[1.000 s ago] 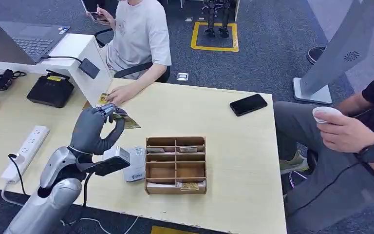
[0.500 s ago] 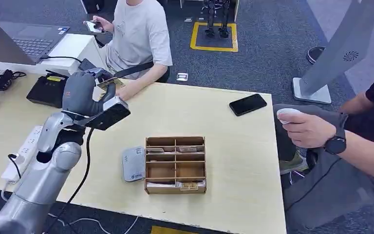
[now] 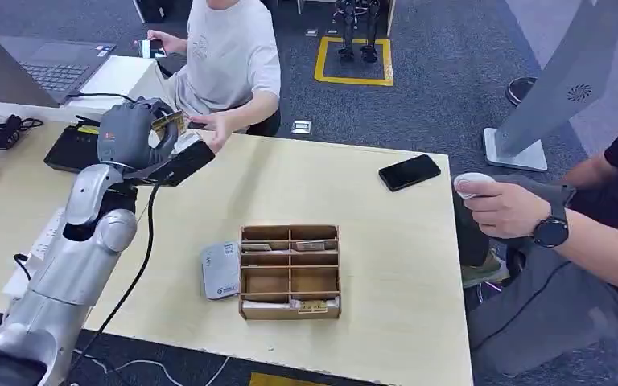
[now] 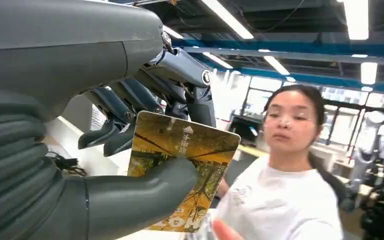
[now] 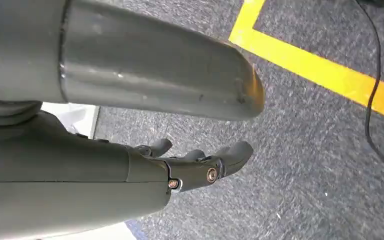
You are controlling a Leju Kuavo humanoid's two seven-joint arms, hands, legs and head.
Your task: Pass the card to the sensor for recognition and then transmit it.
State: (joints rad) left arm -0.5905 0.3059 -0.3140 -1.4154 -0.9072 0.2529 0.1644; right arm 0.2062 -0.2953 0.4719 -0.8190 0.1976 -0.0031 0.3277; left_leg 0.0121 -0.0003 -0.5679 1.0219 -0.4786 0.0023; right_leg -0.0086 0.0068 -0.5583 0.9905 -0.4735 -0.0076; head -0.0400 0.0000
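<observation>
Could have dropped the card (image 4: pixel 184 172) if let go before the person's hand (image 3: pixel 212 129) had hold of it, or bent it if pulled while clamped. Left hand (image 3: pixel 129 133) held up at the far table (image 3: pixel 386 233) edge, close to that open palm; card pinched between thumb and fingers (image 4: pixel 130 115), upright. Right hand (image 5: pixel 180 167) hung above the floor, fingers loosely apart, holding nothing. Reader (image 3: pixel 220 270) lay beside the wooden tray (image 3: pixel 290 273).
</observation>
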